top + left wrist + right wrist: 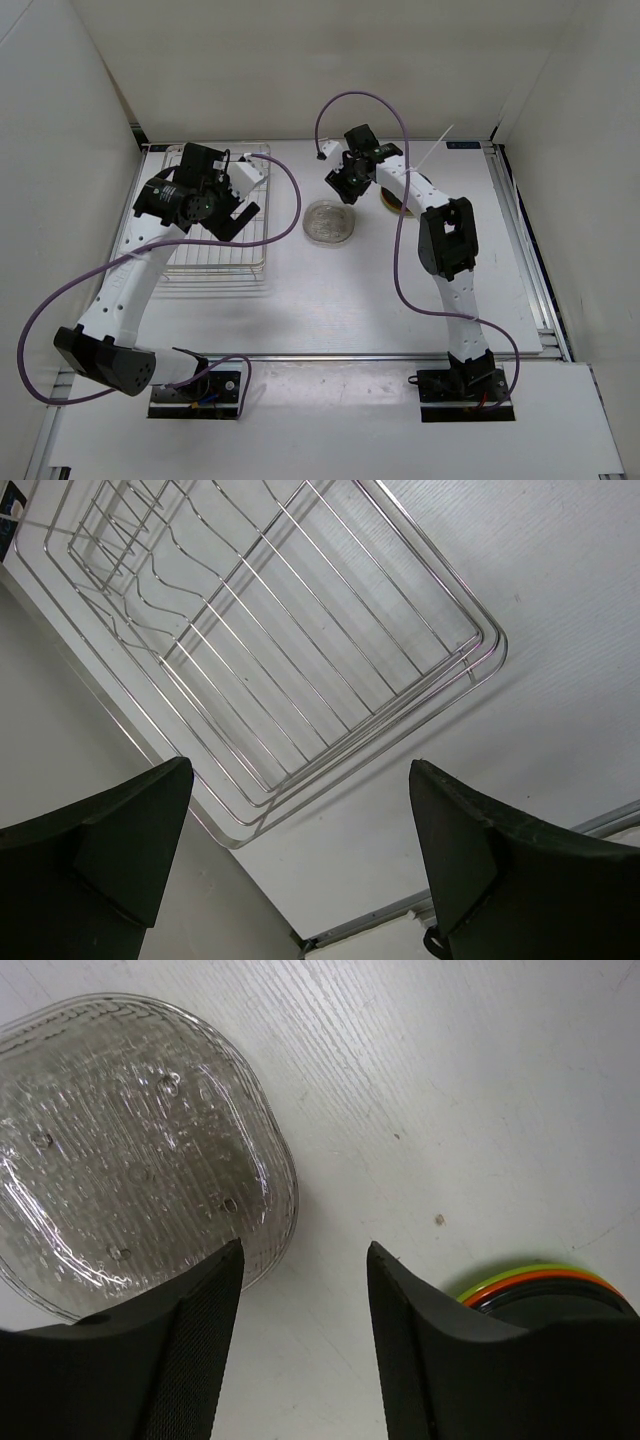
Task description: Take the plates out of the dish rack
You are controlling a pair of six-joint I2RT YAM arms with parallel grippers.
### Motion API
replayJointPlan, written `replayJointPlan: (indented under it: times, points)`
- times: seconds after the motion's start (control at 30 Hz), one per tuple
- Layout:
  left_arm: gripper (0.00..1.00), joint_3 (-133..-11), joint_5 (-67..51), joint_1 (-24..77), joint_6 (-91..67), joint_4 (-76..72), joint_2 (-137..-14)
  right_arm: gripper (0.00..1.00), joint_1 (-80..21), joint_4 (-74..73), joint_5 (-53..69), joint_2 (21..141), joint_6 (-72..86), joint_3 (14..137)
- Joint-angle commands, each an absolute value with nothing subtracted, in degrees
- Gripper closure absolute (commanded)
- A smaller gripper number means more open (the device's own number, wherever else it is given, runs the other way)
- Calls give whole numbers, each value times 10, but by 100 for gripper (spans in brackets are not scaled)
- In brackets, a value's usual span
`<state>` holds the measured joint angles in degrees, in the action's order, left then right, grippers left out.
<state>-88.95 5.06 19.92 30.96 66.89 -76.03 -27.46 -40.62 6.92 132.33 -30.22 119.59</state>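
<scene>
The dish rack (215,250) stands at the left of the table, and no plates show in it in the left wrist view, where only bare wires (300,630) appear. My left gripper (232,222) (300,765) hovers over the rack's near right corner, open and empty. The clear glass plate (329,222) (130,1150) lies flat on the table beside the rack. My right gripper (338,188) (305,1245) is just above its far right rim, open, with only bare table between the fingers. A stack of lime green, orange and black plates (530,1285) (386,204) lies to the right, partly hidden by the right arm.
White walls enclose the table on the left, back and right. A purple cable (350,100) loops above the right arm. A metal rail (525,230) runs along the table's right edge.
</scene>
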Motion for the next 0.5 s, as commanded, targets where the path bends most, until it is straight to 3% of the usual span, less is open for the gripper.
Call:
replayJointPlan:
  times: [0.0, 0.17, 0.27, 0.3, 0.47]
  points:
    - [0, -895, 39, 195, 299, 667, -750, 43, -278, -410, 64, 1322, -301, 1209]
    - [0, -890, 45, 195, 293, 661, -750, 29, -278, -400, 52, 1303, -274, 1203]
    - [0, -875, 83, 195, 285, 631, -744, 13, -278, -400, 52, 1275, -240, 1198]
    - [0, -870, 95, 195, 278, 622, -744, 0, -273, -400, 58, 1265, -230, 1193]
    - [0, -845, 178, 179, 234, 551, -738, 0, -249, -400, 47, 1181, -144, 1180]
